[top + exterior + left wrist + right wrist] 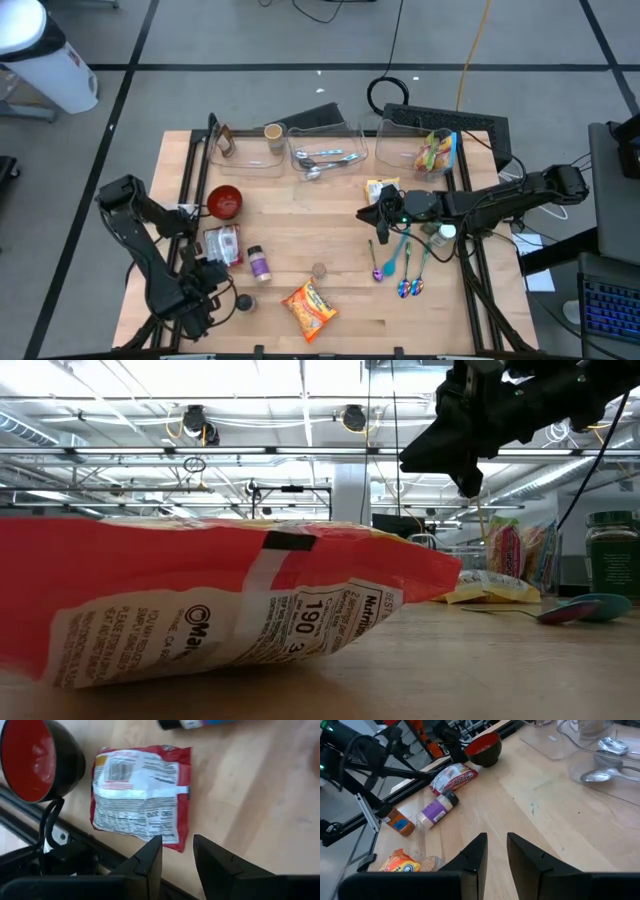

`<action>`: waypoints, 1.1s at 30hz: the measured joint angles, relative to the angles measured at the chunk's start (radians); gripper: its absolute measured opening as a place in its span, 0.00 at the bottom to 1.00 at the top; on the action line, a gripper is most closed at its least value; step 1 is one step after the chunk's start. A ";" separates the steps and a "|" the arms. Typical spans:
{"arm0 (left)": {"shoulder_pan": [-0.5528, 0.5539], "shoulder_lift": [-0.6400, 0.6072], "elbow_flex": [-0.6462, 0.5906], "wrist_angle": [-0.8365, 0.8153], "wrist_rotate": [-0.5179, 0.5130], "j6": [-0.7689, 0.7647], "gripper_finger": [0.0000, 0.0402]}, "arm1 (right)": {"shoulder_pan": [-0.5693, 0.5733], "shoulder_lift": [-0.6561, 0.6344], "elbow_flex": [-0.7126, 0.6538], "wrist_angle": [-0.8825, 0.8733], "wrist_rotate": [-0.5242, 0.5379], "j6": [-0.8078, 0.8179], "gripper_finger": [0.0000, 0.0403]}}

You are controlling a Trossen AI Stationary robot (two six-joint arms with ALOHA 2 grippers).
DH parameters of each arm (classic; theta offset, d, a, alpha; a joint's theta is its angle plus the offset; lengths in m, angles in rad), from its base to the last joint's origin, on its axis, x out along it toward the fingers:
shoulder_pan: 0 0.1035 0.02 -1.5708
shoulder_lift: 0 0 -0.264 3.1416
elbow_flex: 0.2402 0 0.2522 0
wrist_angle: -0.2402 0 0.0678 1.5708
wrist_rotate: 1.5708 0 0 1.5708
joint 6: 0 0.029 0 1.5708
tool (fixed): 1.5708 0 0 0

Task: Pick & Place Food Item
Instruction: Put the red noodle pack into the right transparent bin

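Wooden worktop [330,235] with right gripper [372,220] mid-table, jaws slightly apart and empty; it should lower squarely over the orange crinkly snack bag [309,307] near the front edge.

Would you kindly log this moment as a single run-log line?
left gripper: empty, above red snack packet beside red bowl | right gripper: empty, over bare wood mid-table | orange chip bag: untouched

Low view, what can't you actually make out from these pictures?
- The red snack bag fills the low view and hides most of the table behind it.
- Bag's print: only partly readable in the low view.
- Right gripper shows only as a dark silhouette there.
- Green jar: cut off by the low view's edge.
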 joint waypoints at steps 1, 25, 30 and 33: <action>0.001 0.000 -0.014 0.007 0.000 -0.009 0.30 | 0.000 0.000 0.000 0.001 0.000 0.002 0.17; 0.010 0.000 -0.236 0.284 0.026 -0.037 0.30 | -0.008 0.000 0.000 -0.005 0.027 0.056 0.17; 0.026 0.000 -0.275 0.301 0.026 -0.053 0.30 | -0.025 0.000 0.000 -0.005 0.027 0.057 0.17; 0.039 0.000 -0.299 0.313 0.026 -0.053 0.30 | -0.032 0.000 0.000 -0.005 0.024 0.057 0.17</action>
